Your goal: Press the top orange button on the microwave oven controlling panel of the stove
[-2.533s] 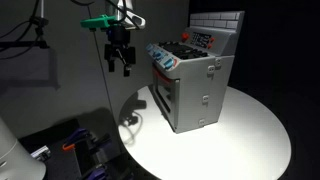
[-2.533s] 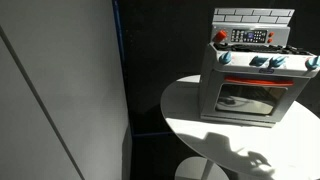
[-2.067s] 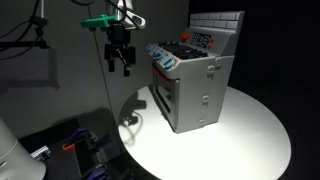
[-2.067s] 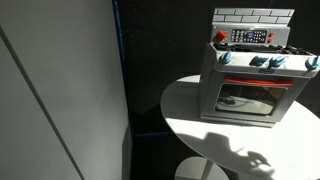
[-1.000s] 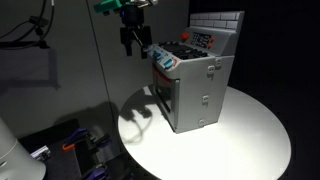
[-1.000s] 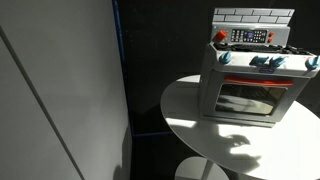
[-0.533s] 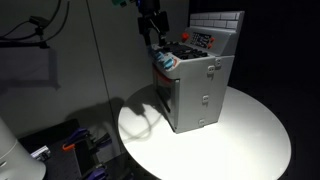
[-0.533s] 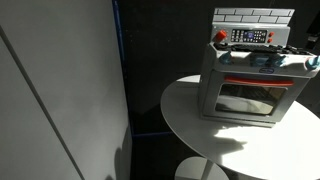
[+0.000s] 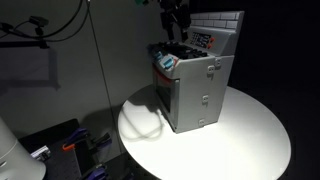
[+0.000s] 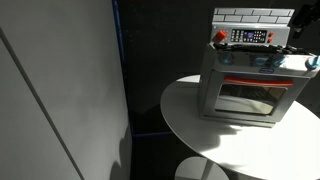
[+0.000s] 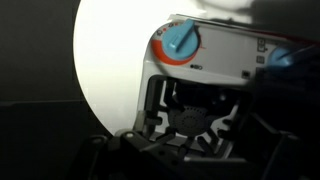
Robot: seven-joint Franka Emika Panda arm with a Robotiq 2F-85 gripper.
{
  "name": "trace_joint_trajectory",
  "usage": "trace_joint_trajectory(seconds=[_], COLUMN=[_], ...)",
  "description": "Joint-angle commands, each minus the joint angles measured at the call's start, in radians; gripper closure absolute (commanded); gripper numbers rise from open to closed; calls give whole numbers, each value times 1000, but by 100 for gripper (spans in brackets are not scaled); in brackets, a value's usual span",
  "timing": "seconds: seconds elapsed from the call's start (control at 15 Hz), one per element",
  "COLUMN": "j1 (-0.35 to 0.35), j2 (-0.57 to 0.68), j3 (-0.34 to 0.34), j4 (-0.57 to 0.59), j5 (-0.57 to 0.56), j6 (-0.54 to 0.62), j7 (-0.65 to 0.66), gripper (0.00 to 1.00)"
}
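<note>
One grey toy stove (image 9: 195, 85) stood on the round white desk (image 9: 255, 135), close to the desk's back edge in both exterior views. Its front had a grey door (image 10: 248, 98) with a window in it and a red strip (image 10: 255, 80) above it. A row of blue knobs (image 10: 258, 61) sat along the top of the front. A tall back wall (image 10: 253, 16) with a light tile pattern rose behind the stove top. On that wall sat the microwave oven controlling panel (image 10: 250, 36), a small dark rectangle with tiny red-orange and white marks. It was much smaller than the stove. A round red piece (image 10: 221, 36) stood just beside the panel, at a corner of the stove top. The marks on the panel were too small to tell one button from another.

The gripper (image 9: 177, 35) hung in the air over the stove top, near the panel but apart from it. It looked dark and small, and it was spread open. In the wrist view, a blue knob (image 11: 180, 41) with an orange ring showed up close, with the bright desk edge beside it.
</note>
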Motion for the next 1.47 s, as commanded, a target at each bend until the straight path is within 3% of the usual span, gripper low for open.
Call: trace_joint_trajectory(seconds=[0.0, 0.33, 0.4, 0.87, 1.4], j1=[-4, 1, 3, 4, 4], j2=[48, 67, 50, 55, 107], j3=[-16, -28, -29, -29, -39], j4=[62, 76, 46, 51, 86], j5=[-57, -127, -94, -106, -120], j6=[32, 64, 63, 64, 208], j7=[101, 200, 158, 178, 253], gripper=[0, 0, 0, 0, 0])
